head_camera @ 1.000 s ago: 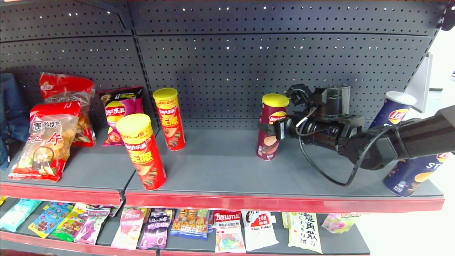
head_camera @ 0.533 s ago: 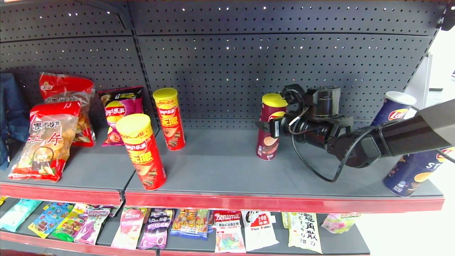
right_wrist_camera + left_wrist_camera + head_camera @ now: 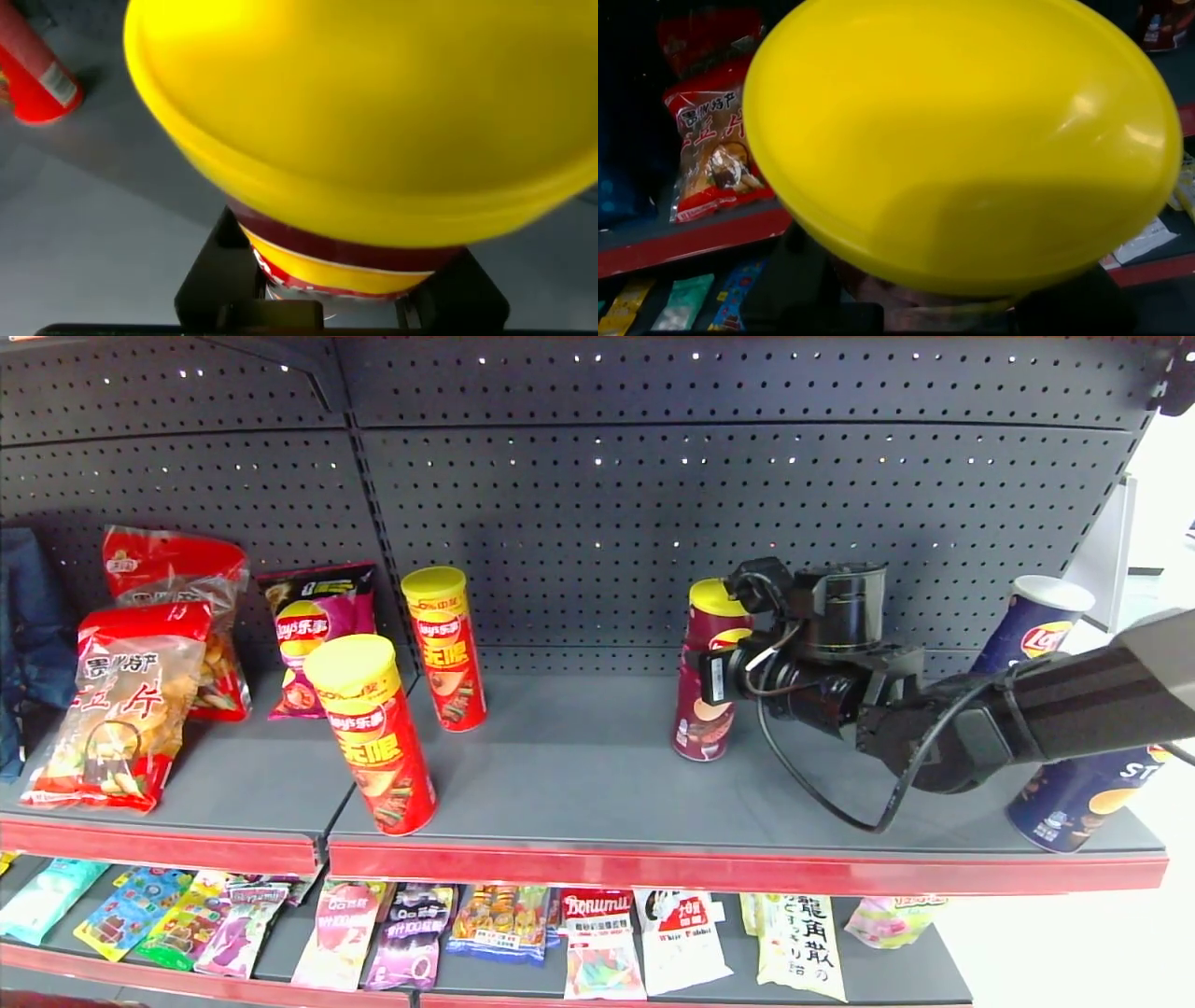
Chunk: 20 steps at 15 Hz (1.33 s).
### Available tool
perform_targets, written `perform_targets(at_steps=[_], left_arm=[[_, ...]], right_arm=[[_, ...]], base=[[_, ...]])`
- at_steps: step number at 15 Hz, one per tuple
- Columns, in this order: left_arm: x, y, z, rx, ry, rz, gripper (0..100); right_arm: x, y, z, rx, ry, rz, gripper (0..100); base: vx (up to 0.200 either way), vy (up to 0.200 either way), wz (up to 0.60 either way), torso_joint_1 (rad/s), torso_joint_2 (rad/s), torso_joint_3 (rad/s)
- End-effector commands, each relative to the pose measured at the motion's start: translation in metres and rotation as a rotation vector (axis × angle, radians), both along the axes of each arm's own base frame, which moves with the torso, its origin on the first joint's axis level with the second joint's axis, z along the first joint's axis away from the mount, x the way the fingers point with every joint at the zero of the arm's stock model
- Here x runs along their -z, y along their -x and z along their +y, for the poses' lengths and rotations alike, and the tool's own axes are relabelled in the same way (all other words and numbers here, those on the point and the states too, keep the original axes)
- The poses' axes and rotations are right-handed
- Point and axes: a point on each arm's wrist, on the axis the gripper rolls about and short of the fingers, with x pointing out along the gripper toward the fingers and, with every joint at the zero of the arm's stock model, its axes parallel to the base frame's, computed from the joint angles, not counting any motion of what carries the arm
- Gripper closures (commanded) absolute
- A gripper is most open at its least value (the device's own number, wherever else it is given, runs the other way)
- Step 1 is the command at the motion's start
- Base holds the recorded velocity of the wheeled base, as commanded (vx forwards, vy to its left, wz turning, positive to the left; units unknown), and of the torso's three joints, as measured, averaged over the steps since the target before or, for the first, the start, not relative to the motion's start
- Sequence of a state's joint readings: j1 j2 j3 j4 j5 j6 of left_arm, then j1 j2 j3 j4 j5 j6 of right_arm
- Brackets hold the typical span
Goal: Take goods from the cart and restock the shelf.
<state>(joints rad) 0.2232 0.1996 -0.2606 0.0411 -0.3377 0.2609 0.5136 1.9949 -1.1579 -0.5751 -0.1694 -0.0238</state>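
Maroon chip can (image 3: 707, 709) with a yellow lid stands near the middle of the upper shelf (image 3: 579, 784), its base down at the grey board and its top leaning a touch toward the pegboard (image 3: 653, 504). The right claw (image 3: 707, 674) is clenched round its waist, reaching in from the right.

Close before the left wrist camera sits another yellow lid (image 3: 962, 140). Whether the left claw (image 3: 934, 317) grips that can I cannot tell.

Left of the held can is a stretch of bare board, then two red cans: one near the front edge (image 3: 371, 737), one farther back (image 3: 445, 649). Beyond them a single purple chip bag (image 3: 317, 635) leans on the back panel, and two red snack bags (image 3: 140, 700) (image 3: 177, 579) stand one before the other.

On the right stand two blue cans, one at the back (image 3: 1032, 616) and one at the front (image 3: 1074, 803). The right arm (image 3: 1074, 709) crosses in front of both and hides part of each.

On the lower shelf (image 3: 896, 980) lies a row of small packets (image 3: 597, 943), overlapping too much for a sure count
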Motion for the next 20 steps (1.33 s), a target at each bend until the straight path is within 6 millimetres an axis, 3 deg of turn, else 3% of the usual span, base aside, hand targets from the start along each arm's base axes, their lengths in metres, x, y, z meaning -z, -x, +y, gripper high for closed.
perform_targets(at_steps=[1,3,5,11,20], left_arm=[[0.0,0.0,0.0,-0.001,0.0,0.0,100],[0.0,0.0,0.0,-0.001,0.0,0.002,100],[0.0,-0.001,0.0,-0.001,0.001,0.006,100],[0.002,-0.001,0.0,-0.002,0.002,0.011,100],[0.006,-0.002,0.0,-0.002,0.007,0.028,100]], right_arm=[[-0.028,0.036,0.006,0.001,-0.018,-0.056,100],[-0.035,0.061,0.004,-0.002,-0.013,-0.061,100],[-0.029,0.078,0.002,0.031,-0.005,-0.036,100],[-0.002,0.104,0.012,0.081,-0.003,0.047,100],[0.01,0.099,0.02,0.096,0.015,0.059,100]], base=[[0.0,0.0,0.0,0.0,0.0,0.0],[0.0,0.0,0.0,0.0,0.0,0.0],[0.0,0.0,0.0,0.0,0.0,0.0],[0.0,0.0,0.0,0.0,0.0,0.0],[0.0,0.0,0.0,0.0,0.0,0.0]])
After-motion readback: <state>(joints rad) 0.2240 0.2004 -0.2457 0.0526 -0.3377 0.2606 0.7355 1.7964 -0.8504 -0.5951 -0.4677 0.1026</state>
